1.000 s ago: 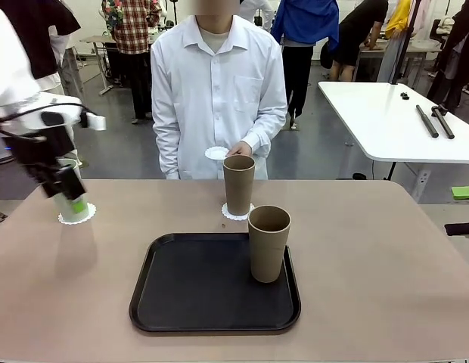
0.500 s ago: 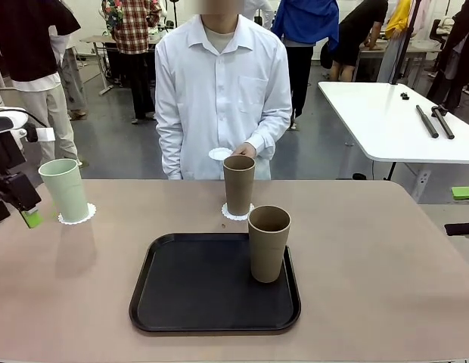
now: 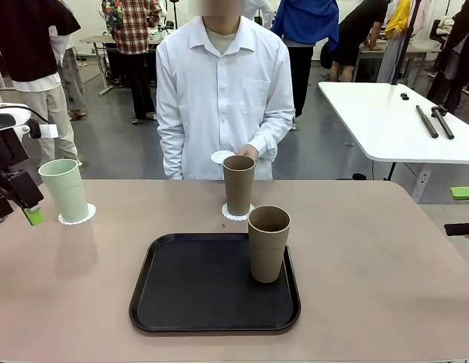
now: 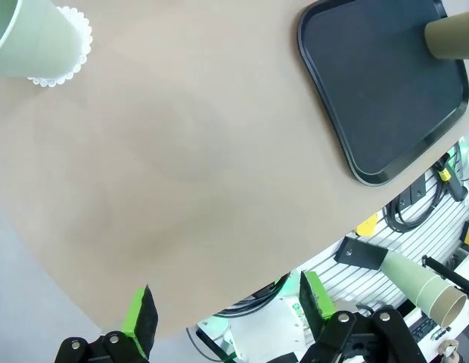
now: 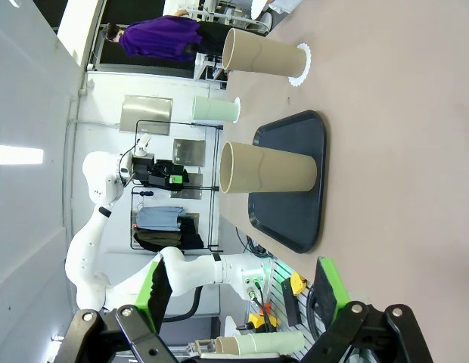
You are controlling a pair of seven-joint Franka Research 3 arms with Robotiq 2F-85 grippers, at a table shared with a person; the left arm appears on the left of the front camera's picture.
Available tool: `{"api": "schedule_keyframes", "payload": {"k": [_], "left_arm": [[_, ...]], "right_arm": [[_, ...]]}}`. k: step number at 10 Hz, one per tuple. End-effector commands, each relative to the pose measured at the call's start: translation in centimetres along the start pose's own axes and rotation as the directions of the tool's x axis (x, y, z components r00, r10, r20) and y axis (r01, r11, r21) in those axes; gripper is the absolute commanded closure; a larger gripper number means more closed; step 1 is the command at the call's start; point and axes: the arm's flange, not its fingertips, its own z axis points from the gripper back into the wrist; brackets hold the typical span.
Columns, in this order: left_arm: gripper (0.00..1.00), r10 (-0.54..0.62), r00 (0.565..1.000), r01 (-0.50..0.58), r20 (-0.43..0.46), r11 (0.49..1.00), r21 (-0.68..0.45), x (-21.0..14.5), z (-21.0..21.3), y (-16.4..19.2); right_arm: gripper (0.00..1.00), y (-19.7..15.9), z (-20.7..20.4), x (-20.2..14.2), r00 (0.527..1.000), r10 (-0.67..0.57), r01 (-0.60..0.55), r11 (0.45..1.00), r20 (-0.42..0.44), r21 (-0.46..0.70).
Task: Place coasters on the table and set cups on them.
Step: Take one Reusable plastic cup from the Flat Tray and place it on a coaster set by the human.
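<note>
A pale mint cup (image 3: 64, 189) stands upright on a coaster (image 3: 77, 217) at the far left of the table (image 3: 371, 265). My left gripper (image 3: 13, 214) hangs open just left of it, apart from it; its wrist view has the mint cup (image 4: 23, 34) and coaster (image 4: 72, 45) at top left, far from the open left gripper (image 4: 228, 302). One tan cup (image 3: 238, 184) stands on a second coaster (image 3: 236, 214). Another tan cup (image 3: 268, 242) stands on the black tray (image 3: 212, 283). The person's hand holds a third coaster (image 3: 219, 156). My right gripper (image 5: 242, 291) is open and holds nothing.
A white table (image 3: 393, 121) with black tools stands at the back right. The person stands at the far edge, behind the middle tan cup. The right wrist view looks across the tray (image 5: 299, 197) toward all three cups. The table's far right part is bare.
My left gripper has let go of the mint cup and drawn back to the left. The cup stays upright on its coaster. The person's hand with the coaster has shifted slightly.
</note>
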Motion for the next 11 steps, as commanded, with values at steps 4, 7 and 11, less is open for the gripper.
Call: {"api": "schedule_keyframes", "payload": {"k": [4, 7, 11], "left_arm": [[0.0, 0.05, 0.989, 0.009, 0.138, 0.919, -0.394, -1.5, 1.9, 8.3], [0.0, 0.35, 0.91, -0.084, 0.221, 0.679, -0.729, -5.9, 0.0, 18.0], [0.0, 0.539, 0.813, -0.115, 0.218, 0.517, -0.848, -9.4, -3.1, 22.6]], "right_arm": [[0.0, 0.2, 0.0, 0.1, 1.0, 0.003, -0.003, 1.0, 0.005, 0.015], [0.0, 0.2, 0.0, 0.1, 1.0, 0.003, -0.003, 1.0, 0.005, 0.015], [0.0, 0.2, 0.0, 0.1, 1.0, 0.003, -0.003, 1.0, 0.005, 0.015]]}}
